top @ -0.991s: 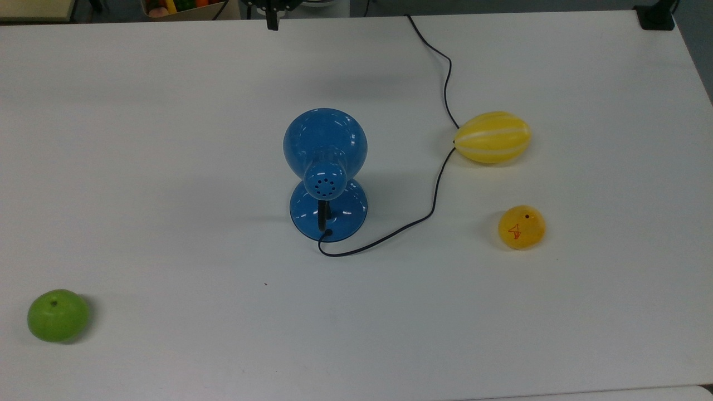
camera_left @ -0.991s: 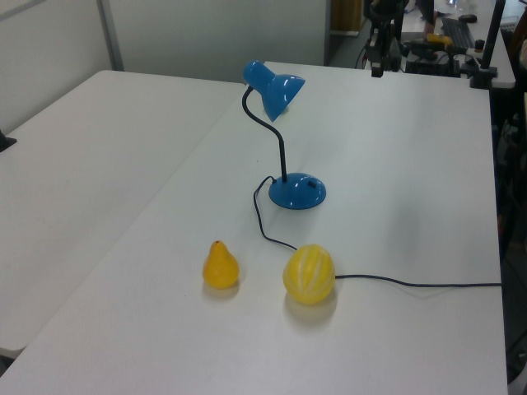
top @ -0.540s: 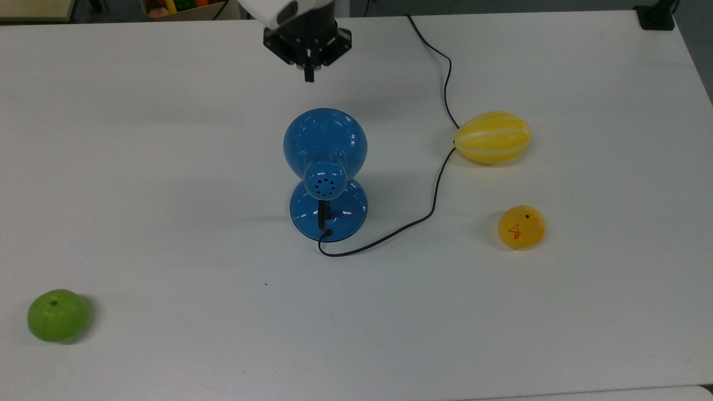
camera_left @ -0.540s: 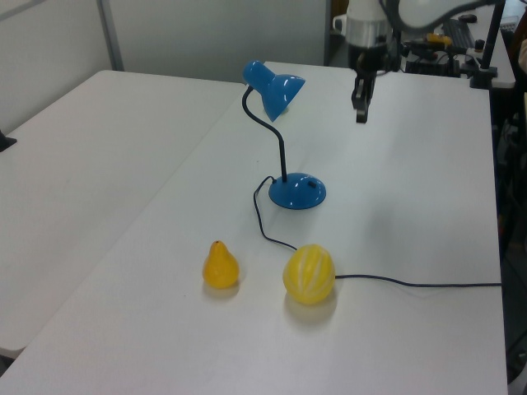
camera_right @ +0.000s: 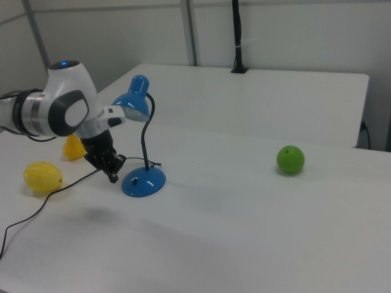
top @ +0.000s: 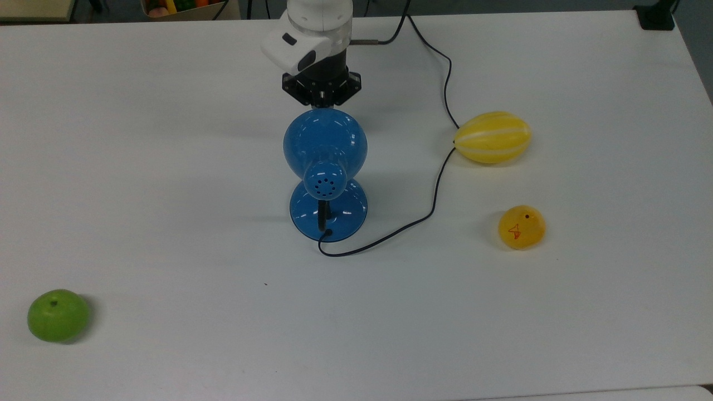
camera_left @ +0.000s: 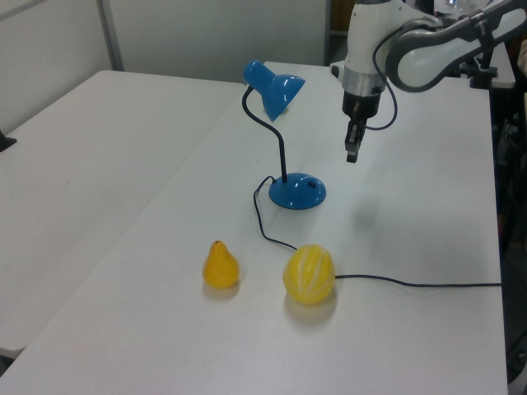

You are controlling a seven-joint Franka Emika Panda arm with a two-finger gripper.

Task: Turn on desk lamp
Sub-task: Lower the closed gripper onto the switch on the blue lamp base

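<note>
At centre of the white surface [top: 167,167] in the top view, the lamp [top: 326,172] is seen upright, cord [top: 440,167] looping past a yellow melon [top: 492,137]; claw is partly hidden behind the shade. From the left view, the claw [camera_left: 352,151] is held above the surface just right of the lamp's base [camera_left: 297,191], not touching, fingers apparently pressed together. From the right view, a green apple [camera_right: 290,159] is seen well apart.

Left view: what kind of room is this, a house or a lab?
Probably a lab or workshop. A robot arm hangs over a plain white table set with a desk lamp and toy-like fruit, with a cluttered desk of equipment behind.
</note>
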